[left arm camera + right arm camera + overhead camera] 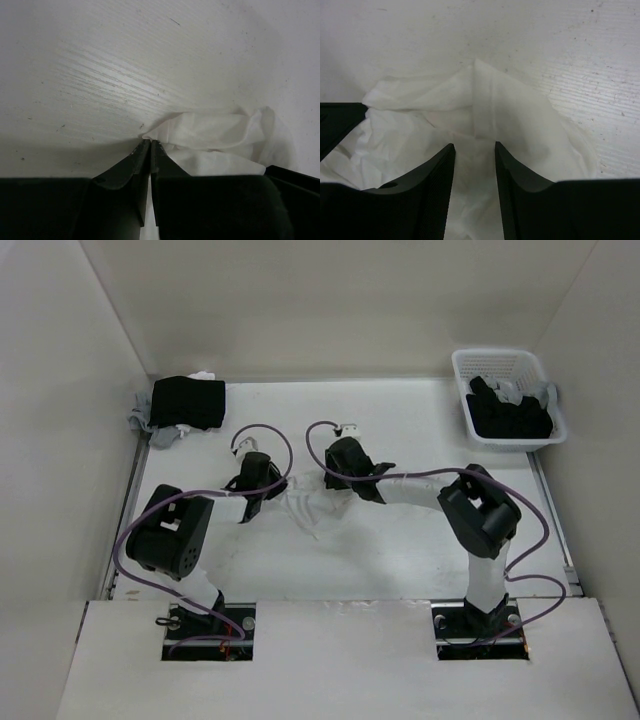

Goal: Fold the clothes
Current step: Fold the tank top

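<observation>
Garment, one only, lay bunched at the centre of the table. My left gripper was clamped on its edge, likely to draw it flat. My right gripper hung spread over the cloth, holding nothing. One basket sat at two o'clock and one black stack at ten.

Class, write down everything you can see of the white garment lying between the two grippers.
The white garment is thin, soft, slightly see-through fabric, nearly the table's colour. It lies crumpled and unfolded in a creased heap on the table between the arms. The left gripper is shut at one edge, seemingly pinching it. The right gripper hangs open over it, with a raised fold just ahead of its fingers.
</observation>
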`<state>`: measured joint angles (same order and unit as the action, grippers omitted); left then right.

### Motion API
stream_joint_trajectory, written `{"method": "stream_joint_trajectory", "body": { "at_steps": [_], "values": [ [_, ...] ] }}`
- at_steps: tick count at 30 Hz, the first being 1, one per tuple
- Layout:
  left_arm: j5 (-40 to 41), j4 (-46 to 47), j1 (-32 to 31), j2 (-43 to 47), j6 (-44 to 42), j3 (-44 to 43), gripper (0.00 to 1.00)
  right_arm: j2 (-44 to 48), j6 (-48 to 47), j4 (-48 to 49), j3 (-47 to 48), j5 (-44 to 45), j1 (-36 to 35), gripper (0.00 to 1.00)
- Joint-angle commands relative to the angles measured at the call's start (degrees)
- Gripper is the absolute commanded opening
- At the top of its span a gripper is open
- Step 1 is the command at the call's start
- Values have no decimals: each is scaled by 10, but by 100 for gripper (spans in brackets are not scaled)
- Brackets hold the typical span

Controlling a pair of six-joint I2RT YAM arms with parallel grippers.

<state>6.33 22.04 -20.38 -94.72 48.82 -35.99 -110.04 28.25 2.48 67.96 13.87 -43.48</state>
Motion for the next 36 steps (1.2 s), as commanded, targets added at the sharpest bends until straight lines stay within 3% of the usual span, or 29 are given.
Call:
{"method": "stream_joint_trajectory", "body": {
  "at_steps": [1, 4, 7, 12, 21, 24, 28, 31, 34, 36],
  "values": [
    [0, 19, -2, 34, -5, 6, 2, -12, -12, -23, 35, 19, 1, 36],
    [0, 25, 0, 46, -2, 8, 1, -10, -1, -21, 34, 14, 7, 14],
    [2, 27, 7, 68, 6, 3, 0, 30, 10, 2, 17, 33, 14, 4],
    [9, 33, 14, 106, 22, -54, 0, 102, -8, 27, 31, 35, 33, 1],
    [-9, -4, 78, 151, 25, -277, 0, 182, -68, -25, 249, -36, 99, 2],
    [-9, -11, 95, 193, 20, -298, 0, 220, -83, -30, 277, -69, 105, 4],
    [2, -7, 101, 273, 14, -231, 1, 306, -108, -21, 191, -145, 87, 8],
    [15, 11, 90, 322, 29, -119, 4, 356, -80, 12, 70, -134, 61, 8],
    [6, 27, 88, 361, 41, 5, 8, 423, -25, 74, -128, -93, 33, 8],
    [0, 23, 87, 382, 41, 64, 11, 444, -16, 72, -191, -86, 28, 9]
  ]
}}
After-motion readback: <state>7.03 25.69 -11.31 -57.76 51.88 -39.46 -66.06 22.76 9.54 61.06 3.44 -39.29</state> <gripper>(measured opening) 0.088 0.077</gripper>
